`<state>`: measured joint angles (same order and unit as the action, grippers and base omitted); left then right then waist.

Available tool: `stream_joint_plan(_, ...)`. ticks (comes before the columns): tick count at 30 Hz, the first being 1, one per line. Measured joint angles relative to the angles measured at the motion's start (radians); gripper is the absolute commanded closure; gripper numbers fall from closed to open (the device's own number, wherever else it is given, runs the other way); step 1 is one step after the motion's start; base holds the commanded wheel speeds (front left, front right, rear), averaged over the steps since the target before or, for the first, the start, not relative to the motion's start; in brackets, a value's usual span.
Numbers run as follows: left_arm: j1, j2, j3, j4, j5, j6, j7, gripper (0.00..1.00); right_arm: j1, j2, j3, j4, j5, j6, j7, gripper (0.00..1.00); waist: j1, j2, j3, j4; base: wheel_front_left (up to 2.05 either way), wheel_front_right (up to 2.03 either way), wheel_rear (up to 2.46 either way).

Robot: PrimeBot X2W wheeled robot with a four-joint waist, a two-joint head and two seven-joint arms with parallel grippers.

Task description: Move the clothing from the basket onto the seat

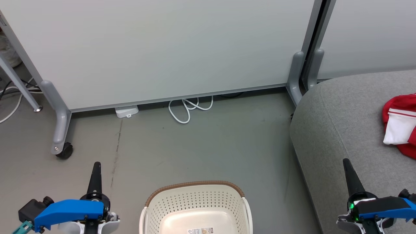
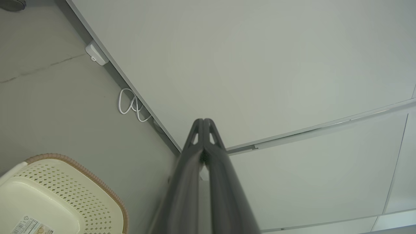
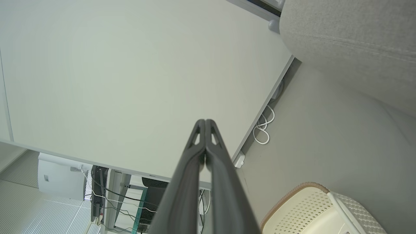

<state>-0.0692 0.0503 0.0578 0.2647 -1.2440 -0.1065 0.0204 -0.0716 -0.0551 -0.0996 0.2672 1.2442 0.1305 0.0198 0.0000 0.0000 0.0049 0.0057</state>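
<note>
The cream basket [image 1: 195, 198] with its brown rim stands on the floor at the bottom centre, nothing in it but a label sticker [image 1: 201, 231]. Red and white clothing [image 1: 400, 125] lies on the grey seat [image 1: 338, 130] at the right edge. My left gripper [image 1: 96, 166] is shut and holds nothing, to the left of the basket. Over the seat's front part my right gripper [image 1: 346, 162] is also shut on nothing. The left wrist view shows the shut gripper [image 2: 203, 121] beside the basket [image 2: 61, 191]. In the right wrist view the gripper [image 3: 205, 121] points at the panel, with the basket [image 3: 312, 211] and seat [image 3: 354, 42] nearby.
A pale wheeled partition panel [image 1: 156, 48] stands behind the basket, its castor foot [image 1: 61, 146] at the left. A coiled white cable [image 1: 188, 109] and a small white box [image 1: 126, 111] lie at its base. Grey floor [image 1: 208, 146] spreads between panel and basket.
</note>
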Motion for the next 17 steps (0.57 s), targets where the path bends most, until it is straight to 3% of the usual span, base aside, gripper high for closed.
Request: stream_joint_plan(17, -0.016, 0.000, 0.024, -0.007, -0.146, -0.008, 0.037, 1.00, -0.009, 0.001, -0.005, -0.009, 0.146, 0.000, 0.038, 1.00, 0.0000, 0.0000, -0.001, -0.002, 0.00, 0.00, 0.00)
